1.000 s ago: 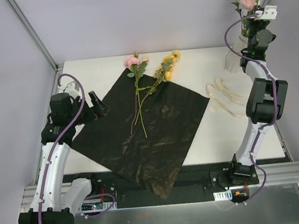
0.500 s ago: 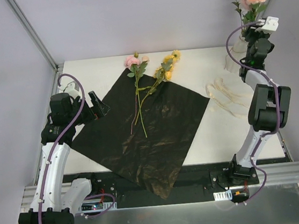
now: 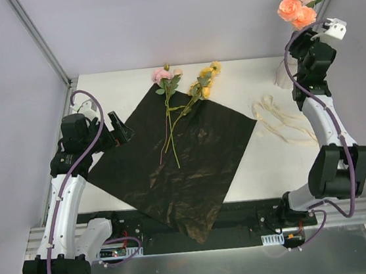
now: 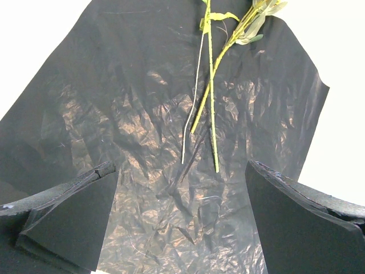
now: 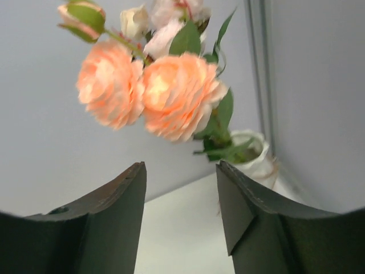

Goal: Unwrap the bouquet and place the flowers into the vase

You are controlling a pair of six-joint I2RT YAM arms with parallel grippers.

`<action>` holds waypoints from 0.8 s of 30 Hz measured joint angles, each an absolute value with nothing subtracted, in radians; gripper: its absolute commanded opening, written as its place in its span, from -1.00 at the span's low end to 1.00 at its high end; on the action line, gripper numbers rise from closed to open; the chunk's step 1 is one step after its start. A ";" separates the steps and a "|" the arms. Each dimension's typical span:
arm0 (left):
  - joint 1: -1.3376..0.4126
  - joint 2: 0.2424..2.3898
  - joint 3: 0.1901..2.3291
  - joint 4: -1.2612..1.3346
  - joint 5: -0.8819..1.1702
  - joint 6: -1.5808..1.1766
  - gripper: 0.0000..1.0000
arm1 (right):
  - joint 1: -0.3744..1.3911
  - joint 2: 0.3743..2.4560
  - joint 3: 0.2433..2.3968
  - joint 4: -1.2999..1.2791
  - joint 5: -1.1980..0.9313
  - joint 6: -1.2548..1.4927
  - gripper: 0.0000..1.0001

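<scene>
So the right arm just did its thing: a second ago the right tool was hanging onto a bunch of stems above the far right corner of the worktop, and now its fingers have come apart with nothing between them and it's backed off a little. The peach bunch stands on its own in the vase, so I'd call that one delivered. The black sheet lies spread flat in the middle, so the unwrapping looks done too. The left tool hovers over the sheet's left edge, fingers wide apart, holding nothing. The bunch looks nice: two fat peach roses up front, paler buds and green leaves behind, leaning a bit to the left of the vase's neck. Still to go are a pink stem and a yellow stem, lying crossed on the sheet's far part, heads just off its edge. The cream ribbon sits loose near the vase.
</scene>
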State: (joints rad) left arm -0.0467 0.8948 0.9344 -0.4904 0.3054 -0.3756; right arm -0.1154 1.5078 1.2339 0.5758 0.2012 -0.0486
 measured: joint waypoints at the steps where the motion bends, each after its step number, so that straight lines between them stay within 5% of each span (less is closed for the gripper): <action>1: -0.047 0.895 0.934 -0.490 0.305 -0.376 0.98 | -0.109 1.486 1.234 0.527 0.199 -0.010 0.05; 13: -0.054 0.902 0.934 -0.490 0.306 -0.375 0.98 | 0.093 1.375 1.098 0.070 0.065 0.460 -0.10; 24: -0.054 0.911 0.934 -0.490 0.306 -0.375 0.98 | 0.466 1.676 1.195 -0.004 0.049 0.575 -0.19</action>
